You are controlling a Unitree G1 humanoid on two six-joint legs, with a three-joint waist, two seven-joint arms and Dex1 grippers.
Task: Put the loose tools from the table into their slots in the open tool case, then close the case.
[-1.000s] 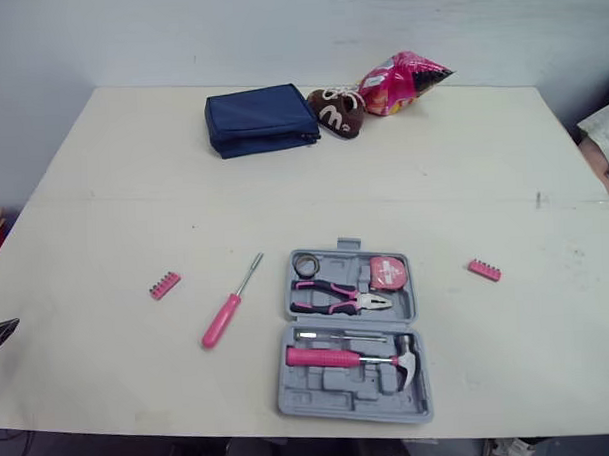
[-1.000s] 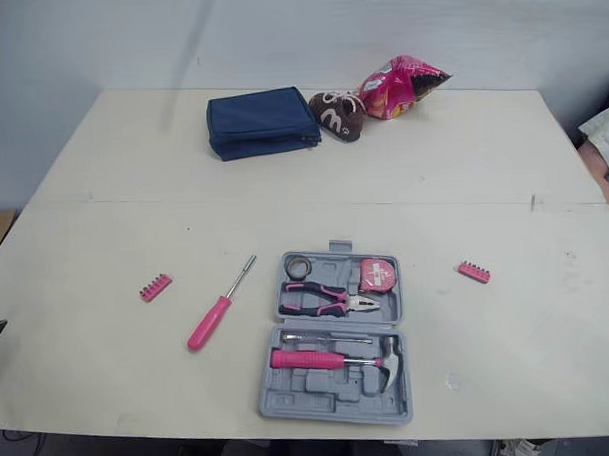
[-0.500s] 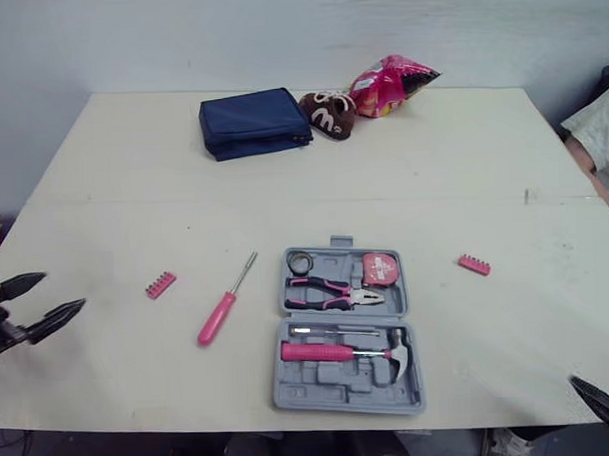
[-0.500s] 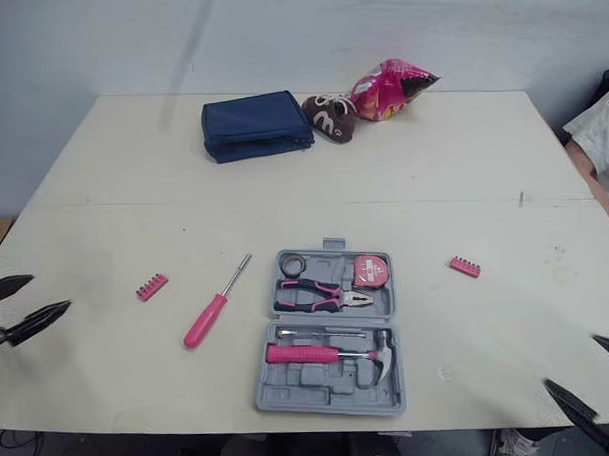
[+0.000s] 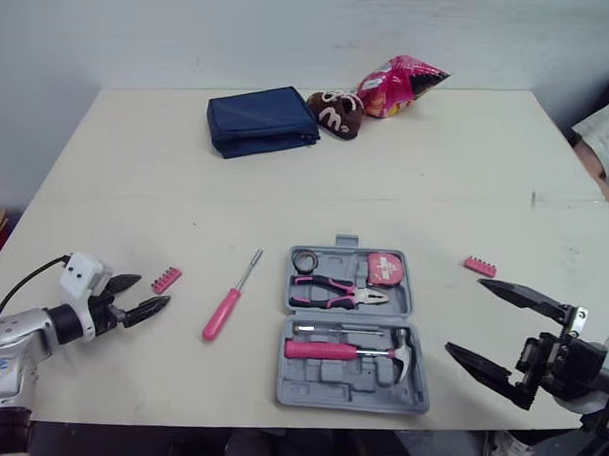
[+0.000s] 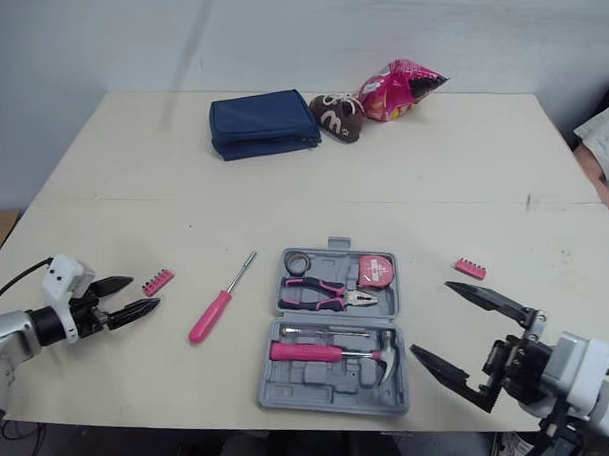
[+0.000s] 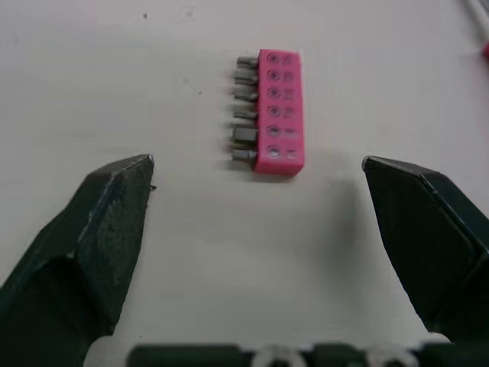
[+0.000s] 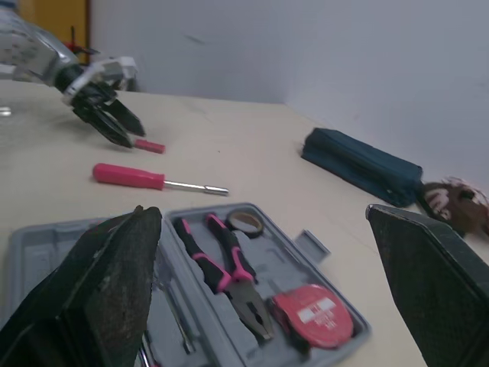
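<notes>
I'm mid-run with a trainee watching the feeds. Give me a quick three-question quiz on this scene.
1. True or false: the left claw and the right claw are both open.
2. Which loose tool lies just ahead of the left claw? A: screwdriver. B: pink bit holder. C: tape measure.
3. Fill in: the hammer lies inside the ____.

Key: 1 true. 2 B. 3 tool case.

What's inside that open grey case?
The tool case holds a tape roll, pliers, a tape measure, a slim metal tool and a pink-handled hammer. Moulded slots along its near edge lie bare. What lies beneath the tools is covered.
</notes>
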